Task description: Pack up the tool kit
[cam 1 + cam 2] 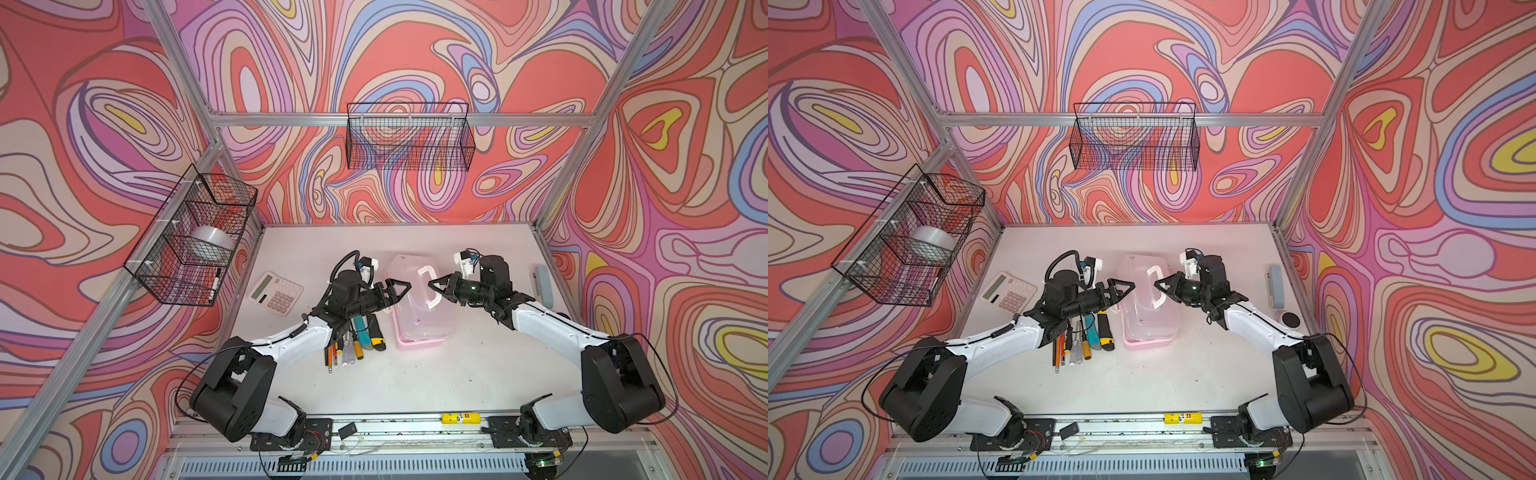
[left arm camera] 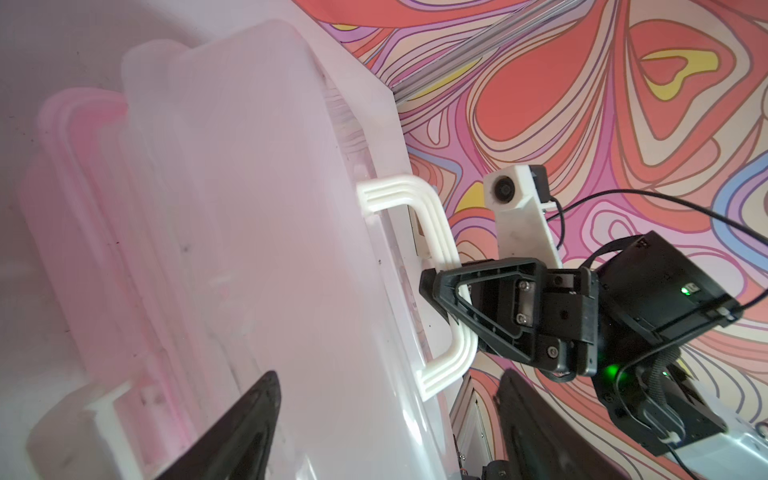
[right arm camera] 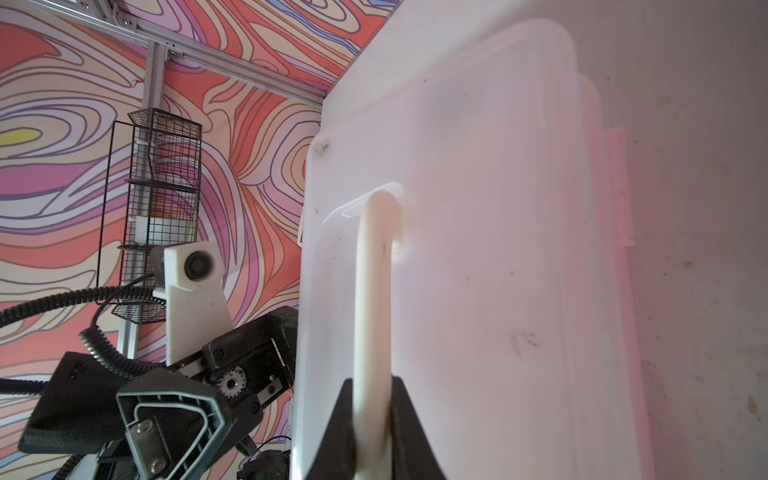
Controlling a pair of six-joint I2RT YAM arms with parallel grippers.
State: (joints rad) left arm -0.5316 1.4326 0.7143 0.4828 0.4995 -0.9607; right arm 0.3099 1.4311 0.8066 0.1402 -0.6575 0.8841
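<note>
Right gripper: right up against the lens, its black fingers are pinched hard on the white handle, with the bar squeezed between them. That's a solid clamp.
White handle: it stands up off the lid and is caught partway along its bar.
Left gripper: the jaws are flung wide and gripping nothing. The lid's long edge runs between the two spread fingers, and whether either one touches it is too close to call.
Left arm: the elbow is folded low, well back from the box. The white forearm climbs toward the box, the wrist is levelled out, and the gripper points sideways at the box's long side.
Right arm: it mirrors that pose from the opposite side of the box, forearm angled in and wrist level.
Face-off: in both top views the two grippers meet nose to nose over the lid, near each other but apart.
Box: the pink base sits on the white table between the two grippers. The translucent lid is over it, and a pink rim shows at the end nearest the arm bases.
Tools: they are all outside the box, on the table just beside its long side on the left arm's side, partly under that forearm. The teal knife, yellow-black knife, screwdrivers and pens lie roughly parallel to the box.
Calculator: it lies farther out on that same side, beyond the tools.
Stapler: it is well apart from the box on the right arm's side.
</note>
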